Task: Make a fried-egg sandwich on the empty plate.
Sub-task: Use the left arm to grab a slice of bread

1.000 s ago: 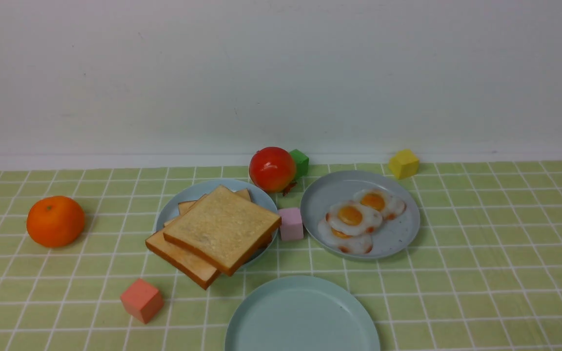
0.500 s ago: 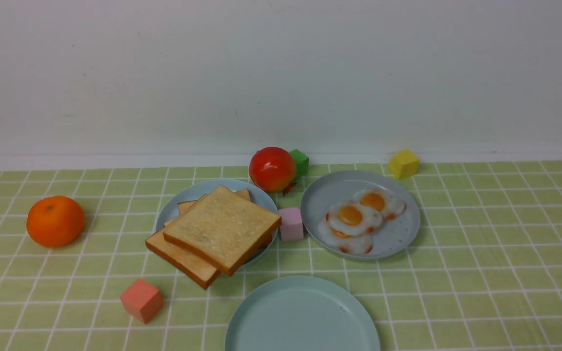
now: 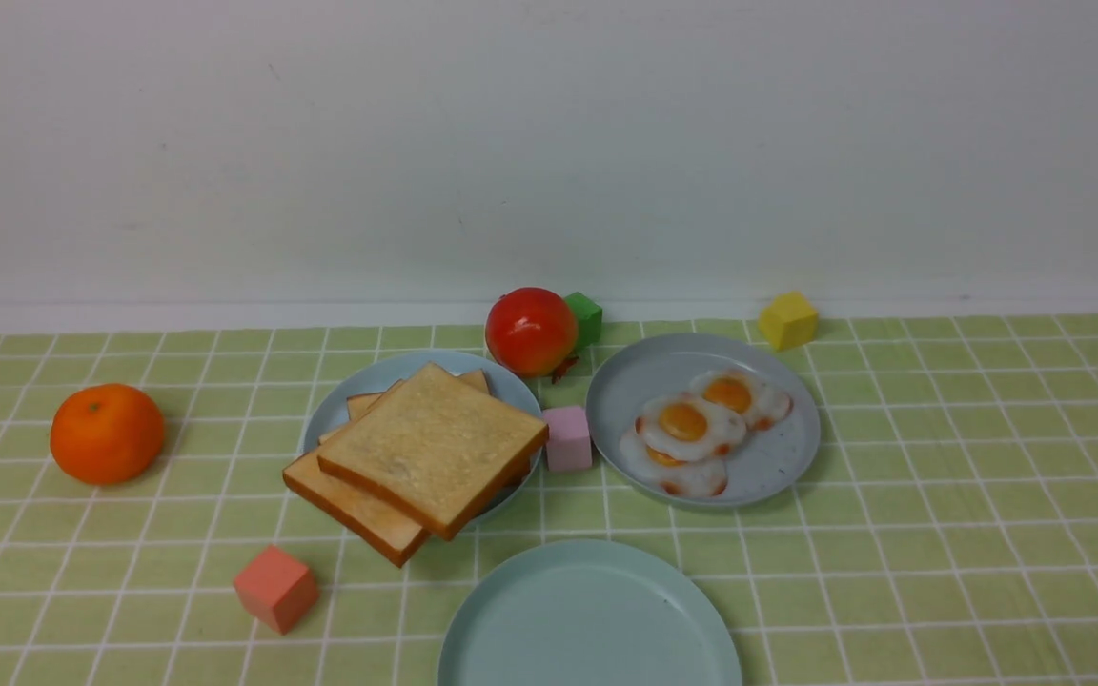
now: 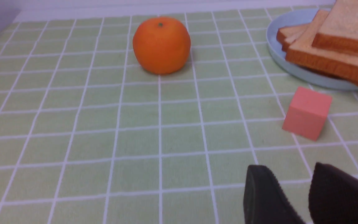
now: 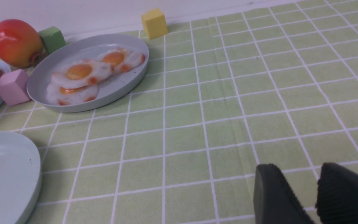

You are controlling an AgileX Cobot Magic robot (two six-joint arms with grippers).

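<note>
The pale aqua-green plate (image 3: 589, 619) sits empty at the front centre; its edge also shows in the right wrist view (image 5: 5, 168). Three toast slices (image 3: 430, 443) lie stacked on a light-blue plate (image 3: 387, 367) behind it to the left. Three fried eggs (image 3: 687, 422) overlap on a grey speckled plate (image 3: 778, 467) to the right. No assembled sandwich is in view. Neither gripper shows in the front view. My left gripper (image 4: 291, 174) is part open and empty over bare cloth near a salmon cube. My right gripper (image 5: 298, 174) is part open and empty over bare cloth, right of the plates.
An orange (image 3: 108, 433) sits at the left. A red fruit (image 3: 531, 331) and a green cube (image 3: 585, 317) are behind the plates. A pink cube (image 3: 568, 438) stands between the two back plates, a yellow cube (image 3: 787, 320) at the back right, and a salmon cube (image 3: 275, 588) at the front left.
</note>
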